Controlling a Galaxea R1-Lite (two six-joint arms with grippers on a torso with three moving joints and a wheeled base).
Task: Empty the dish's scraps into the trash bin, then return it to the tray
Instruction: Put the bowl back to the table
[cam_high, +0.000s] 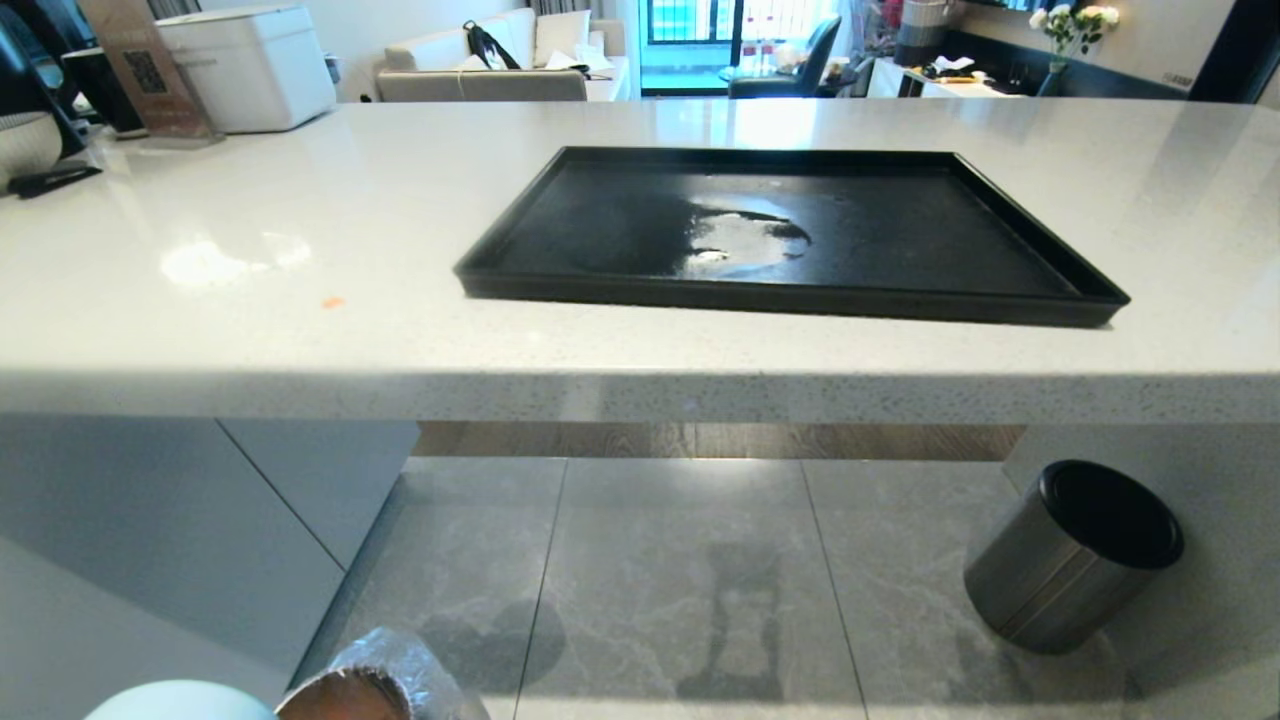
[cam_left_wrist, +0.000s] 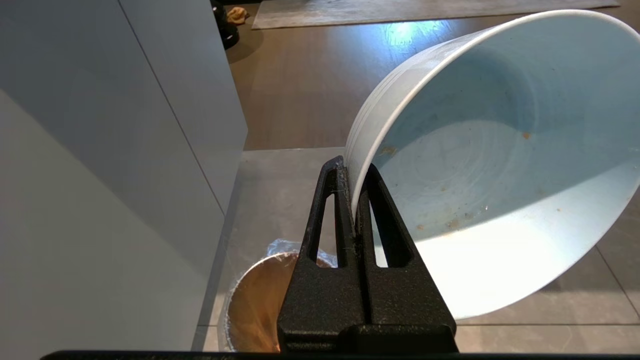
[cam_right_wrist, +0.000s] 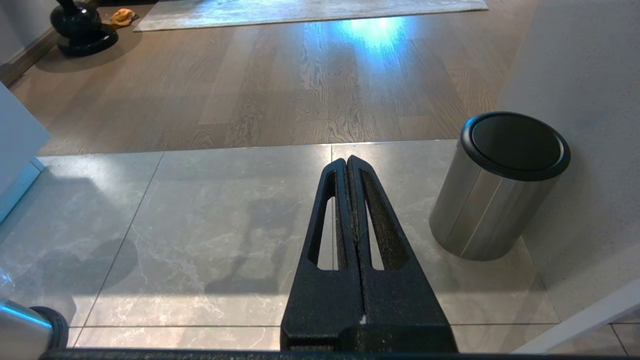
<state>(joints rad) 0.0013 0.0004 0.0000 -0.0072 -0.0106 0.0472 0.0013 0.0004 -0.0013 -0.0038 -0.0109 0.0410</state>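
Note:
My left gripper (cam_left_wrist: 353, 172) is shut on the rim of the dish (cam_left_wrist: 500, 165), a pale blue bowl held tilted above the floor. Its inside shows only small brown specks; no scraps are visible. Beside and below the gripper stands the trash bin (cam_left_wrist: 260, 300) with its coppery inside and clear liner. In the head view the dish (cam_high: 180, 702) and the trash bin (cam_high: 370, 685) peek in at the bottom left. The black tray (cam_high: 790, 235) lies bare on the counter, with a wet glare at its middle. My right gripper (cam_right_wrist: 347, 162) hangs shut and holds nothing, low over the floor tiles.
A brushed-steel cylinder with a black top (cam_high: 1075, 555) stands on the tiles under the counter's right side (cam_right_wrist: 497, 185). A tiny orange crumb (cam_high: 333, 302) lies on the white counter (cam_high: 250, 330). A grey cabinet side (cam_left_wrist: 100, 165) is close beside the left gripper. A white appliance (cam_high: 250, 65) sits at the far left.

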